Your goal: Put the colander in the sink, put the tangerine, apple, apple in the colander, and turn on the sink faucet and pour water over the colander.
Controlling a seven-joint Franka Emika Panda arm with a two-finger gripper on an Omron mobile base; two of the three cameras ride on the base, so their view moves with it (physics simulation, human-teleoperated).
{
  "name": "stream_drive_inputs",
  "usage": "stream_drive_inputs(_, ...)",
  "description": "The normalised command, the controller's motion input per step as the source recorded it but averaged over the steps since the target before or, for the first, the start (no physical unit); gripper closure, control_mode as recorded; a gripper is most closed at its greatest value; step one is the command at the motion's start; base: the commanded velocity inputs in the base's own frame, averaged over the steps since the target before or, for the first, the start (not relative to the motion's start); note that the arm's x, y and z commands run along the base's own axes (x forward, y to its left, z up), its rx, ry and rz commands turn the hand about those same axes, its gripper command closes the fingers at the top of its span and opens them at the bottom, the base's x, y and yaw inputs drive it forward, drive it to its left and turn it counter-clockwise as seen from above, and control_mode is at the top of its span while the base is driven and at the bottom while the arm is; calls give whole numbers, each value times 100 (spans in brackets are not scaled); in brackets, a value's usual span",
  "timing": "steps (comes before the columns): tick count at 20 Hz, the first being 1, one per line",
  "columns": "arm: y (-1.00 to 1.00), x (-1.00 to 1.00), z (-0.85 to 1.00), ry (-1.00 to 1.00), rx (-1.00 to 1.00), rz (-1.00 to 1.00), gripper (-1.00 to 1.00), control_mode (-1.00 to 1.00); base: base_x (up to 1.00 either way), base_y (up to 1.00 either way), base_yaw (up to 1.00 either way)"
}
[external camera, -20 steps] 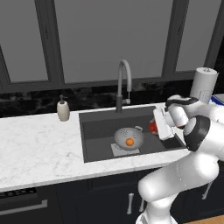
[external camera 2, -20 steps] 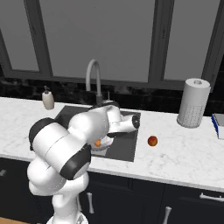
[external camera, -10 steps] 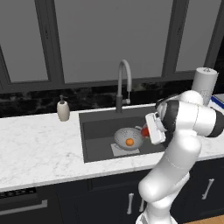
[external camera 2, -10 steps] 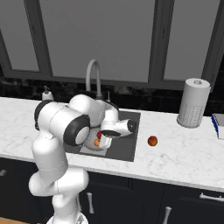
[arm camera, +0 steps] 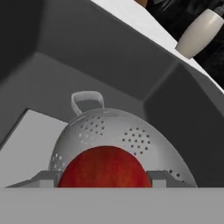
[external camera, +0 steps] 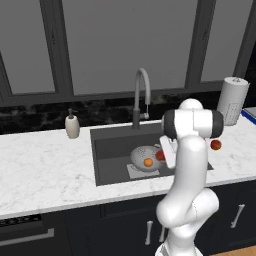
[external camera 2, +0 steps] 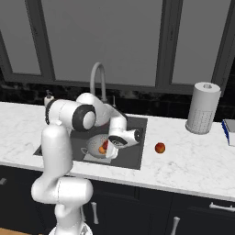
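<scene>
In the left base view you see the colander (external camera: pixel 145 157) standing inside the sink (external camera: pixel 107 150), on the lighter panel at the bottom. The tangerine (external camera: pixel 148 162) lies in the colander. Just to its right, one apple (external camera: pixel 160 155) shows at the colander's rim, partly hidden by the white hand of the arm. The second apple (external camera: pixel 216 145) rests on the marble counter (external camera: pixel 45 170), to the right of the sink and well apart from the colander. The sink faucet (external camera: pixel 141 95) stands behind the basin, its arched spout reaching over it. A soap bottle (external camera: pixel 73 125) stands on the counter left of the sink, and a paper towel roll (external camera: pixel 233 100) at the far right.

In the right base view you find the gripper (external camera 2: pixel 109 148) low over the colander (external camera 2: pixel 94 146), with a red apple (external camera 2: pixel 106 145) at its tip and the tangerine (external camera 2: pixel 101 149) just beside it. The other apple (external camera 2: pixel 159 148) lies on the counter between the sink (external camera 2: pixel 133 151) and the paper towel roll (external camera 2: pixel 203 108).

In the hand view the apple (arm camera: pixel 104 168) sits between the two fingertips (arm camera: pixel 46 178), which stand rather wide apart and close on its two sides, so you have it held. Behind it is the perforated colander (arm camera: pixel 127 135) with one loop handle toward the sink wall (arm camera: pixel 109 57). The soap bottle (arm camera: pixel 199 33) shows at the top right.
</scene>
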Motion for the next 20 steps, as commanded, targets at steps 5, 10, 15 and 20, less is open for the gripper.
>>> stream_drive_inputs(5, 21, 46, -33, 5, 0, 4, 100, -100, 0, 0, 0)
stream_drive_inputs(10, 23, 54, -33, 7, 0, 3, 100, -100, 0, 0, 0)
stream_drive_inputs(15, 5, 37, -46, 5, 0, 5, -100, -100, 0, 0, 0)
stream_drive_inputs(20, 0, 0, -13, -1, 1, 5, -100, -100, 0, 0, 0)
